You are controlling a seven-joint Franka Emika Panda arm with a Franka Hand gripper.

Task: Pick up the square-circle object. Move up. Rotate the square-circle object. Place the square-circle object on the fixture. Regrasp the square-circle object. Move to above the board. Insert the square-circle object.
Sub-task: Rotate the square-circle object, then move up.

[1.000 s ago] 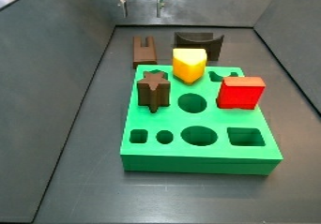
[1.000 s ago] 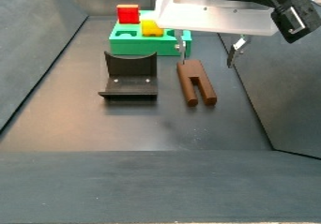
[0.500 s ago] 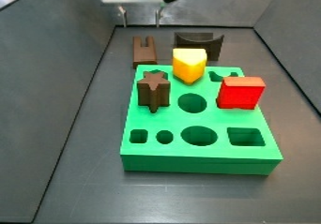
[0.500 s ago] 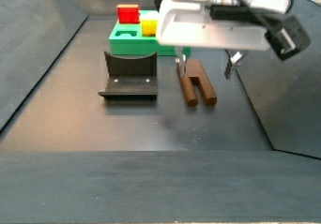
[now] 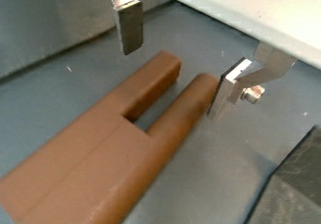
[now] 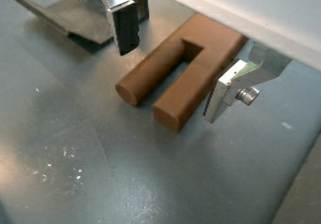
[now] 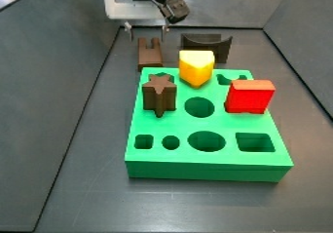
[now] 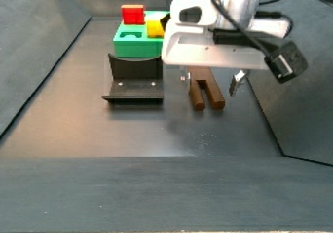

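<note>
The square-circle object (image 6: 175,73) is a reddish-brown forked peg lying flat on the dark floor; it shows in both wrist views (image 5: 100,143) and both side views (image 7: 151,52) (image 8: 203,94). My gripper (image 6: 178,61) is open and low over its two-pronged end, one finger (image 6: 127,26) on each side, with gaps on both sides. It also shows in a wrist view (image 5: 179,59) and in the side views (image 7: 146,22) (image 8: 212,79). The dark fixture (image 8: 134,81) (image 7: 204,45) stands beside the object. The green board (image 7: 208,130) lies nearby.
On the board stand a yellow block (image 7: 196,67), a red block (image 7: 250,96) and a dark star-shaped peg (image 7: 159,93). Grey sloping walls (image 8: 39,71) enclose the floor on both sides.
My gripper has come down from well above the floor to straddle the square-circle object. It is still open. The object has not moved.
</note>
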